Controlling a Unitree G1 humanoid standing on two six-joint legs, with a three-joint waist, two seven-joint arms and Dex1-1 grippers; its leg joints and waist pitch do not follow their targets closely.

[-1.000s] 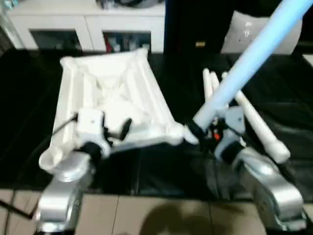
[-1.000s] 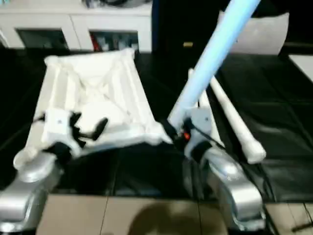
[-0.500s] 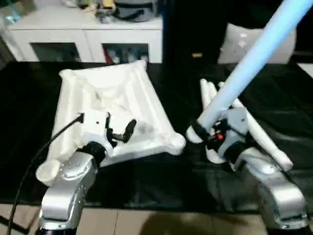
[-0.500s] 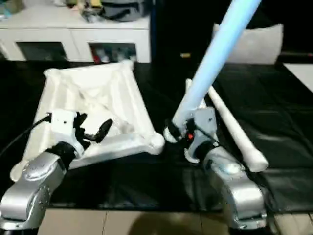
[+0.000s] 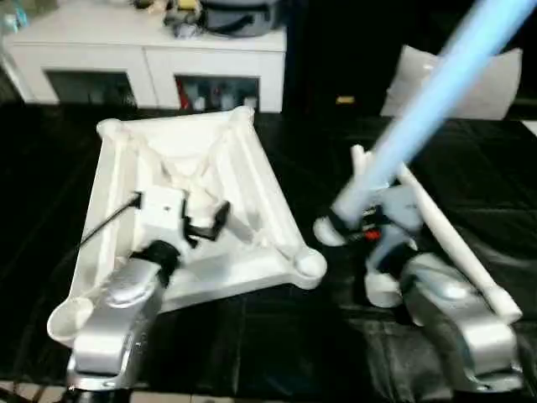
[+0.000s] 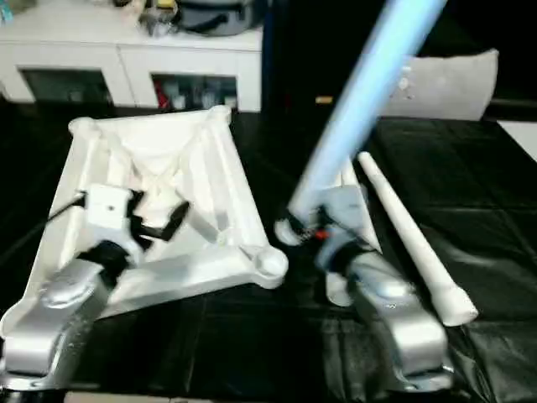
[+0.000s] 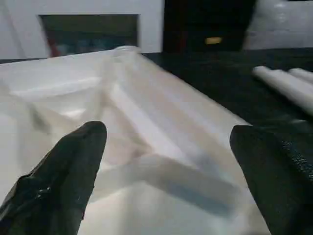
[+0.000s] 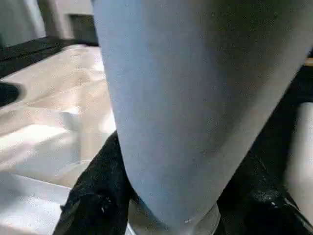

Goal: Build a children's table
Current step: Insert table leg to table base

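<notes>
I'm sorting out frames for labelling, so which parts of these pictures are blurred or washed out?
Left eye view: the raised leg is smeared and tinted blue; the table top glares white, ribs faint. Left wrist view: the table top is soft, its ribs streaked. Right wrist view: the held leg is so near that it lacks sharp edges.

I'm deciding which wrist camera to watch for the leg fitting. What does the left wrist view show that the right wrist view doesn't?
Left wrist view only: the open left pincer, its fingers spread wide over the ribbed underside of the table top, and spare legs lying on the black mat.

Right wrist view only: the right pincer shut on the held leg, seen from close up.

Both: the white table top and the cabinet behind it.
</notes>
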